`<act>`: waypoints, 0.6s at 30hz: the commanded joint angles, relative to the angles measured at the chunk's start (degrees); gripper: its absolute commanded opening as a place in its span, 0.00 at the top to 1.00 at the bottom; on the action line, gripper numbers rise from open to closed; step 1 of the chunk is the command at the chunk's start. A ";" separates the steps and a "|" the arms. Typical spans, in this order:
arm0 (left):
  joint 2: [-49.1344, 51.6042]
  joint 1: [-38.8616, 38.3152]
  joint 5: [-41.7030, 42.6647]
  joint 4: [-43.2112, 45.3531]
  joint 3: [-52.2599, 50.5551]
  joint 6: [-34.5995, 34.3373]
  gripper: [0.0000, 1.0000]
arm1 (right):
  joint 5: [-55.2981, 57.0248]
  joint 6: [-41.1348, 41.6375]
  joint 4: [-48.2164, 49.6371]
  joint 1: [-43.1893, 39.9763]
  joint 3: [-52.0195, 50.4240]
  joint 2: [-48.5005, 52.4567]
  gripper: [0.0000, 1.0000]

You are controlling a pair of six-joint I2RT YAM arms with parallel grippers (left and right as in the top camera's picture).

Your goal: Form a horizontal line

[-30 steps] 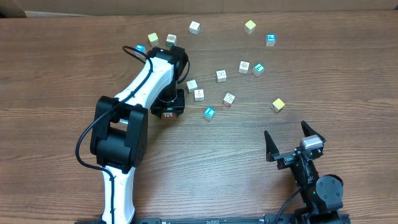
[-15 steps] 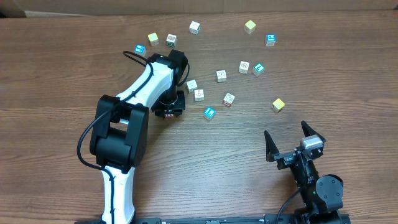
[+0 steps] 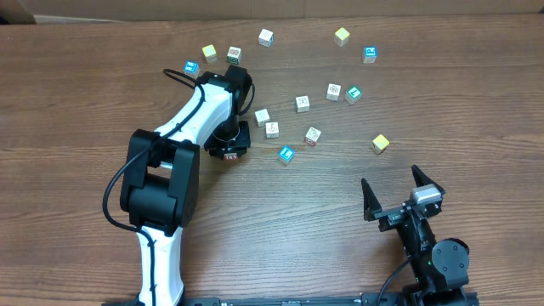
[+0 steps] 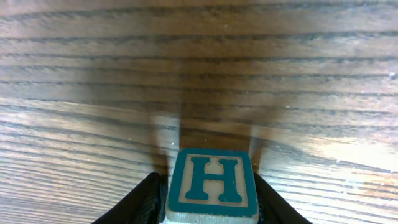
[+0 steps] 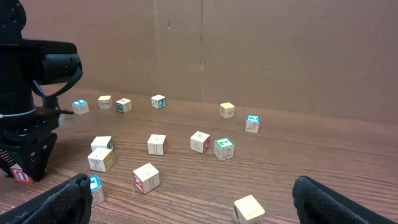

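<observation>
Wooden H cube (image 4: 211, 184) sits pinched in my left claw (image 3: 229, 151), at nine o'clock. No line is formed yet; loose cubes (image 3: 303, 104) scatter from eleven to three o'clock. Next, I judge, set it beside one. Right claw (image 3: 389, 176) gapes empty.

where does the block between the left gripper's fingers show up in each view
overhead: H block left of centre, under the left gripper, only a red face showing
left wrist: H block bottom centre, teal H facing the camera, dark fingers against both sides
right wrist: H block at the far left edge, low, red face at the gripper's tip
shared landmark: the left gripper itself, seen in all three views
</observation>
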 commanded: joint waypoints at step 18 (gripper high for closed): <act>-0.02 7.63 -7.34 -11.30 13.05 7.76 0.70 | 0.13 0.35 0.39 -0.04 -0.57 -0.61 0.00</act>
